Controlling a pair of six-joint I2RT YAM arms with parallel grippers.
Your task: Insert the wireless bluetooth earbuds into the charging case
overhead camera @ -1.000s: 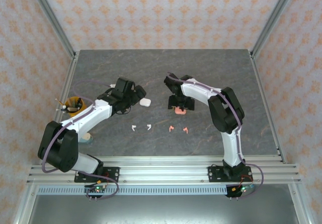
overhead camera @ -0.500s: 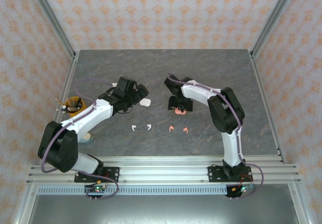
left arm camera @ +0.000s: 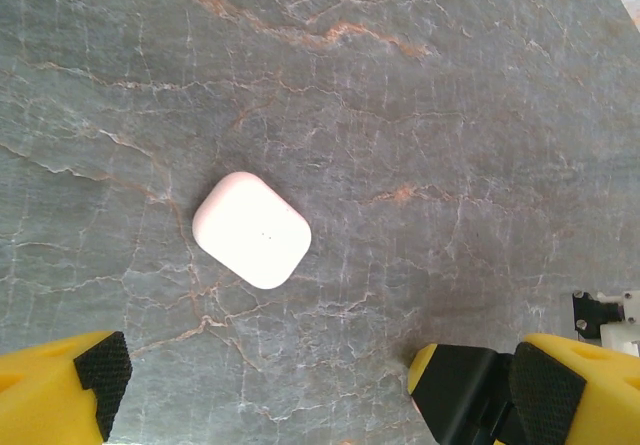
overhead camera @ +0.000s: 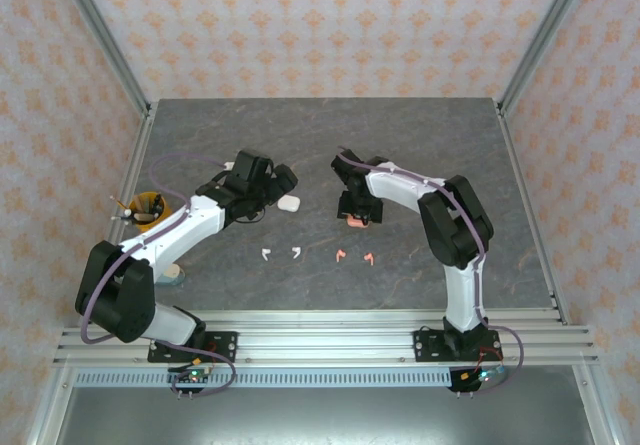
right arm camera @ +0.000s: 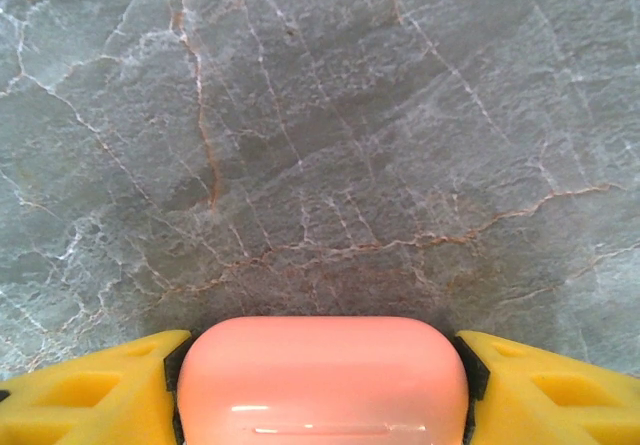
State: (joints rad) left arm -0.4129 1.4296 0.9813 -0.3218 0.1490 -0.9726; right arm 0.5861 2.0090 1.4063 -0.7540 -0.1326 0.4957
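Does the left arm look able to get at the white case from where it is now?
Probably yes: its fingers stand wide open, aimed at the white case, which lies closed on bare table with nothing near it.

On the counter (overhead camera: 420, 145), the left charging case (overhead camera: 289, 203) and the right charging case (overhead camera: 356, 220) lie well apart. Four earbuds (overhead camera: 296, 253) line up in front of them. A cup (overhead camera: 146, 207) stands far left.

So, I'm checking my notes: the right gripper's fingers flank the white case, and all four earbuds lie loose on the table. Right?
Not the white one: the right wrist view shows the fingers of the right gripper flanking the coral-pink case. The four earbuds do lie loose on the table.
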